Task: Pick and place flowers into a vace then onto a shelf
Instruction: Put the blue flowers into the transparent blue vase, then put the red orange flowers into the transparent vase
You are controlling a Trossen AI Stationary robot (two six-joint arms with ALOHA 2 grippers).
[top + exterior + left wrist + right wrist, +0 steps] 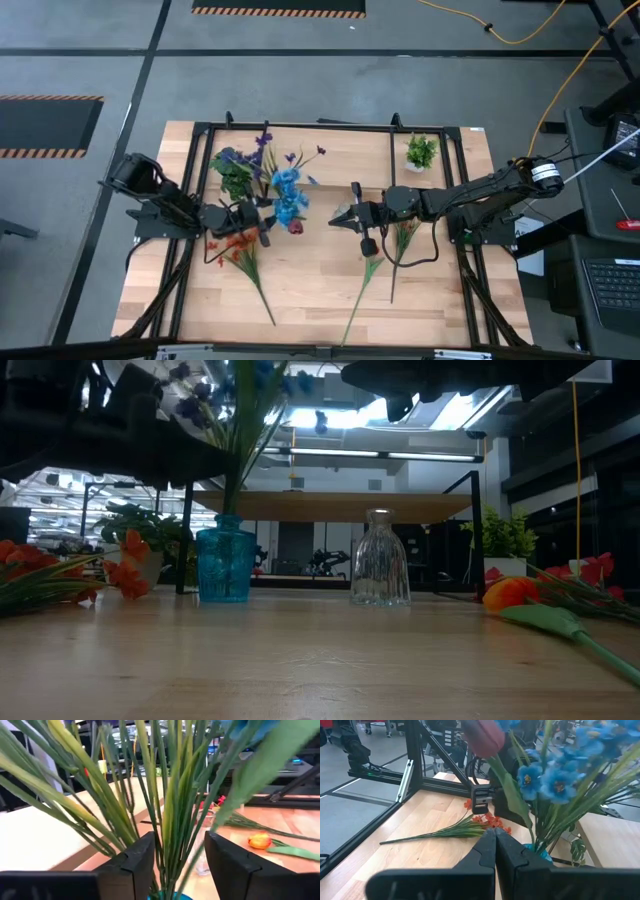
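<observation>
Standing in blue glass vase [224,565] at table centre, bunch of green-stemmed blue and purple flowers [285,190] is straddled by left gripper [178,865], fingers parted around stems, apparently for release once seated. Light wooden shelf [330,506] is seen behind, with clear ribbed glass vase [380,560] empty. Right gripper [495,851] is held clenched, empty, beside bouquet. Orange sprays [240,248] and orange bud [510,592] are left lying on table.

Pale, matt wood-grain tabletop [310,290]; on it a glossy blue glass vase [224,565] beside a ribbed clear glass vase [380,572], under a black metal frame [300,128].
</observation>
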